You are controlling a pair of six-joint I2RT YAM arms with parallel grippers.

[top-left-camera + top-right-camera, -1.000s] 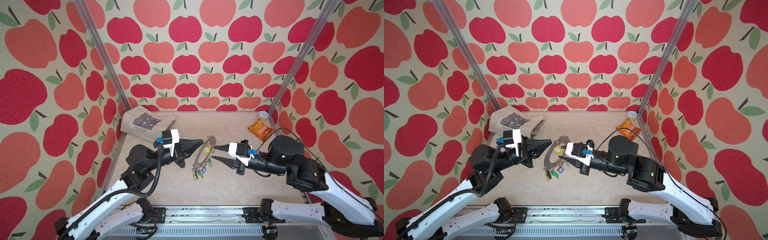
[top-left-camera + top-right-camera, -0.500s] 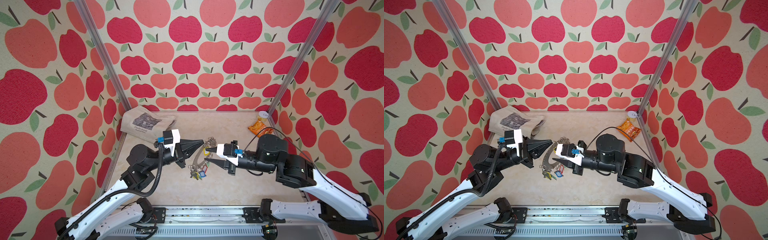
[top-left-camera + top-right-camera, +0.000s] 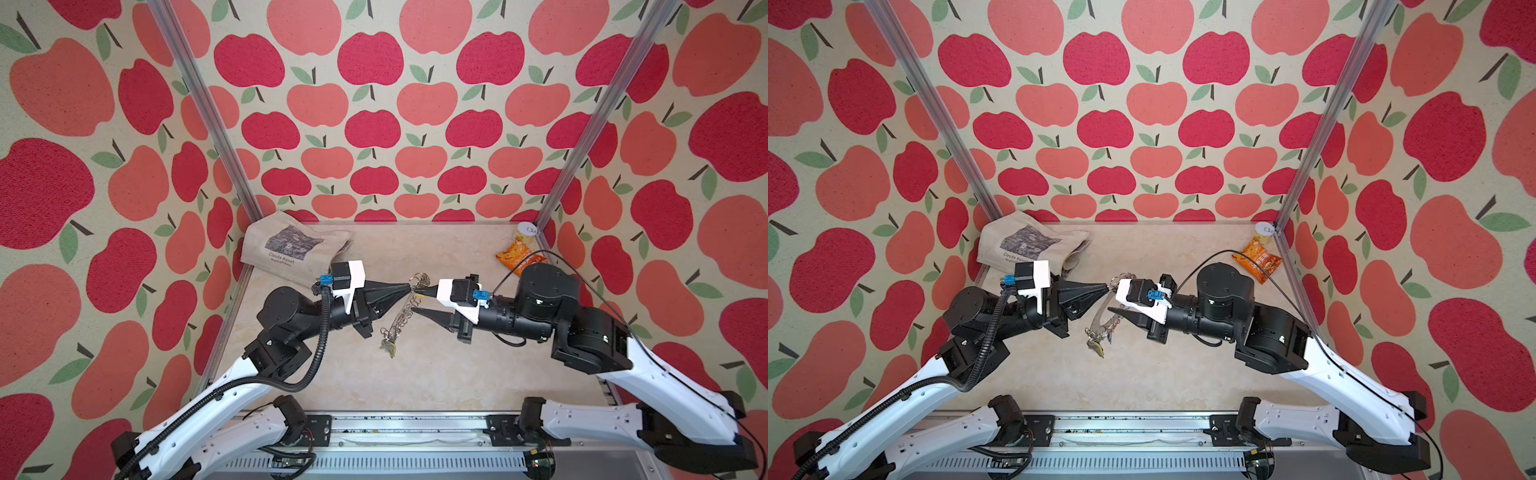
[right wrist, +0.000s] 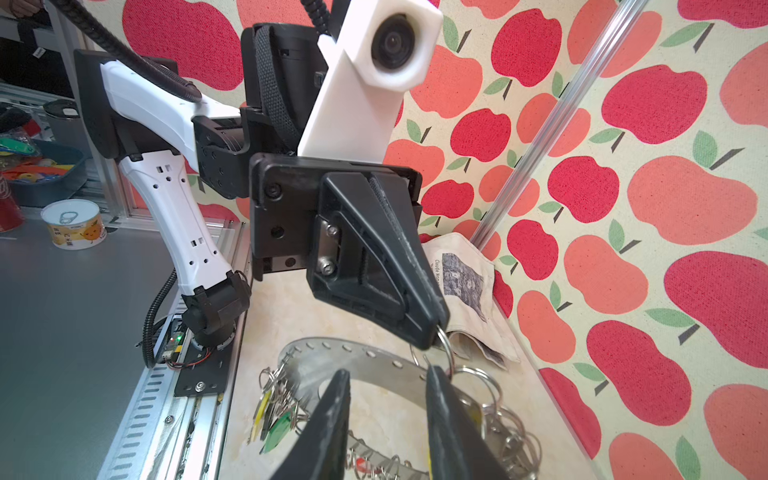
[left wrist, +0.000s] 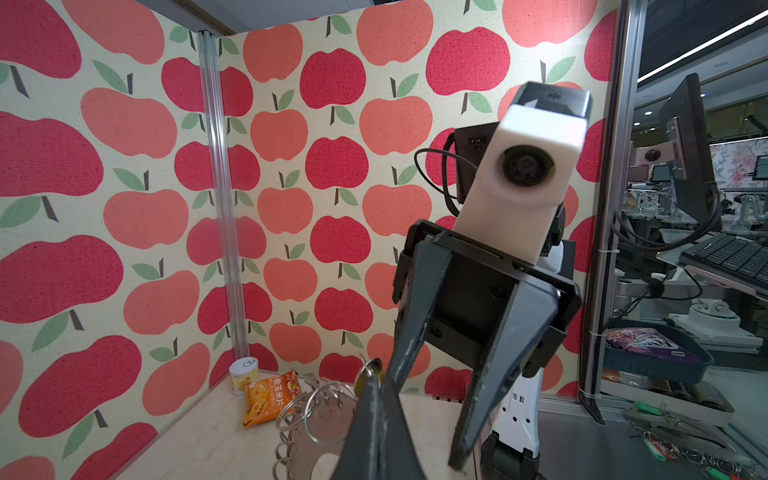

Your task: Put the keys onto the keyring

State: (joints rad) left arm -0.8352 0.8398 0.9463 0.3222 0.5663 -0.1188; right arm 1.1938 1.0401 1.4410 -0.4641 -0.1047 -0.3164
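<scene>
The right gripper (image 3: 415,301) has pushed in toward the middle of the table (image 3: 395,386), and the keyring (image 4: 353,353) now shows edge-on in both top views. Toward the front edge, the keys (image 3: 388,347) dangle from its low end. The left gripper (image 3: 409,287) pinches a top wire loop, holding the keyring up. The right gripper's jaws stand apart beside the plate. A tote bag (image 3: 291,249) and a snack packet (image 3: 517,255) lie in the far corners.
</scene>
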